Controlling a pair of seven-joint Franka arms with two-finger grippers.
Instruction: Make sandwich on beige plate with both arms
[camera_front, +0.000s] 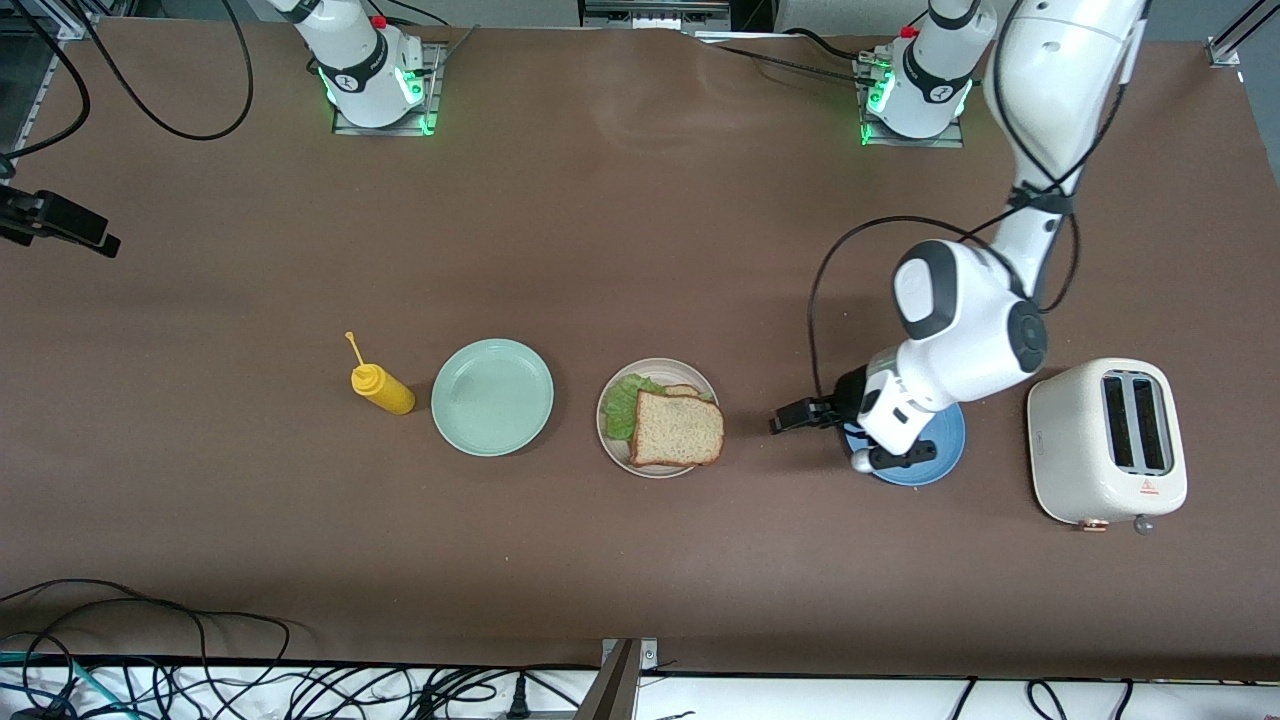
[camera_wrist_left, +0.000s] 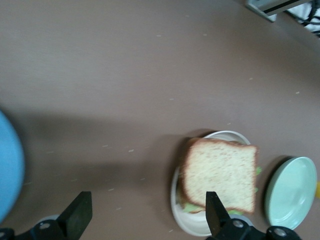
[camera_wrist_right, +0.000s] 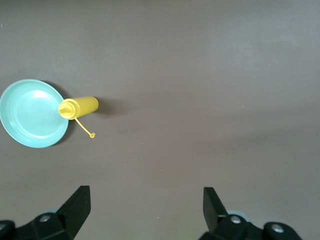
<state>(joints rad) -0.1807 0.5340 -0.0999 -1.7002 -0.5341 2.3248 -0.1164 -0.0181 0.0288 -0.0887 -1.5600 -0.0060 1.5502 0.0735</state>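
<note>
Sandwich (camera_front: 676, 428) on beige plate (camera_front: 611, 440): I note top slice overhanging. Left gripper (camera_front: 790, 418) beside it, fingers spread; a brush could topple it. Right gripper (camera_wrist_right: 142, 210) spread, waiting.

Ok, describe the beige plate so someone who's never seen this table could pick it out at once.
Three round plates sit in a row on the brown table, between a yellow squeeze bottle and a white toaster. The beige plate is the middle one. Unlike the mint green plate and the blue plate, it carries the sandwich.

We see even, soft overhead light; the left wrist view is blurred, with a broad shadow on the table (camera_wrist_left: 125, 75).
</note>
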